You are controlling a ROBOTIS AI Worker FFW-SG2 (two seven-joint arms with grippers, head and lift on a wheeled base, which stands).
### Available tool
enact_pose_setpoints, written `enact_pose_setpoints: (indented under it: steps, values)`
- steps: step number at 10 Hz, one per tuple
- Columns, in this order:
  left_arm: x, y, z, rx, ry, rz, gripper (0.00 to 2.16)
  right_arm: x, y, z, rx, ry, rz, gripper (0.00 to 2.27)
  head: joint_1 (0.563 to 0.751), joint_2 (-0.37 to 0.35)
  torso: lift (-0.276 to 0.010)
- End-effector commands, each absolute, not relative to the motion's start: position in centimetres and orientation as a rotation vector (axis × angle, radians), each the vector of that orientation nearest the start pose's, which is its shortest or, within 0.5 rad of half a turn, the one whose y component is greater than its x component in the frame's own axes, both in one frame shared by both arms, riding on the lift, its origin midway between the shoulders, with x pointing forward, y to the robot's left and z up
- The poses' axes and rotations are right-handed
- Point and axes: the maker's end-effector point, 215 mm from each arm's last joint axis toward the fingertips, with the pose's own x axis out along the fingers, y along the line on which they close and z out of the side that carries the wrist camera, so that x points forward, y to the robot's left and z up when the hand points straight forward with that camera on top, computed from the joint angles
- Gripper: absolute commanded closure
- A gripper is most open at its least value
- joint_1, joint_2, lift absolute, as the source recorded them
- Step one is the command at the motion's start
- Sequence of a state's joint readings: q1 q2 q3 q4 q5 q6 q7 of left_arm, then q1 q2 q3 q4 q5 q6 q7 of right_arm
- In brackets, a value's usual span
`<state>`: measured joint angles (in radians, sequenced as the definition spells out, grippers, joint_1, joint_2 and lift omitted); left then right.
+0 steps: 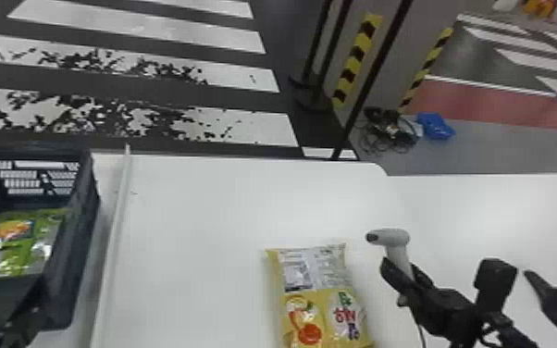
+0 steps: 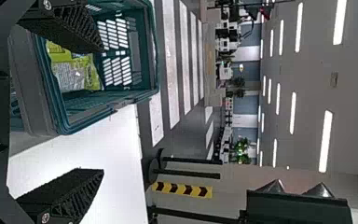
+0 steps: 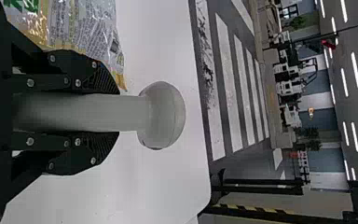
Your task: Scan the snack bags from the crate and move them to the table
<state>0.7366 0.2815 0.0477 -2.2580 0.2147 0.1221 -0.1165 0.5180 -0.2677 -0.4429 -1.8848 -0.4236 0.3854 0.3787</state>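
Glossy yellow bag (image 1: 321,296), pale label (image 1: 314,268) far, red print (image 1: 311,332) near — my right claw (image 1: 401,276) pinching the scanner (image 1: 392,237); my left claw (image 1: 25,324) spread.

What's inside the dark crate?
Inside the crate I can see a shiny green snack bag lying down low. The bag covers whatever is under it, so I can't tell whether more bags are hiding there.
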Motion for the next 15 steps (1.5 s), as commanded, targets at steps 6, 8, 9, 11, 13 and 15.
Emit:
enact_pose_setpoints:
  steps: [6,8,9,11,13,15]
  values:
    - [37.8,22.2,-35.1,0.032,0.176,-0.258,0.08,36.1,-37.0,-42.2,0.195,0.442,0.083,2.24,0.695,-0.254,-0.095]
    - [37.8,22.2,-34.8,0.031,0.167,-0.260,0.08,35.9,-34.4,-43.3,0.195,0.497,0.110,2.24,0.695,-0.232,-0.095]
    - [37.8,22.1,-34.7,0.032,0.164,-0.261,0.08,36.2,-32.9,-43.9,0.182,0.514,0.126,2.24,0.695,-0.213,-0.095]
    - [37.8,22.2,-34.7,0.039,0.165,-0.269,0.08,37.4,-31.1,-44.5,0.143,0.526,0.144,2.25,0.695,-0.167,-0.095]
    - [37.8,22.3,-34.9,0.040,0.170,-0.267,0.08,39.0,-30.8,-45.2,0.132,0.532,0.141,2.24,0.695,-0.141,-0.095]
    - [37.8,22.5,-34.9,0.042,0.170,-0.262,0.08,39.6,-30.5,-46.4,0.131,0.551,0.143,2.25,0.695,-0.126,-0.095]
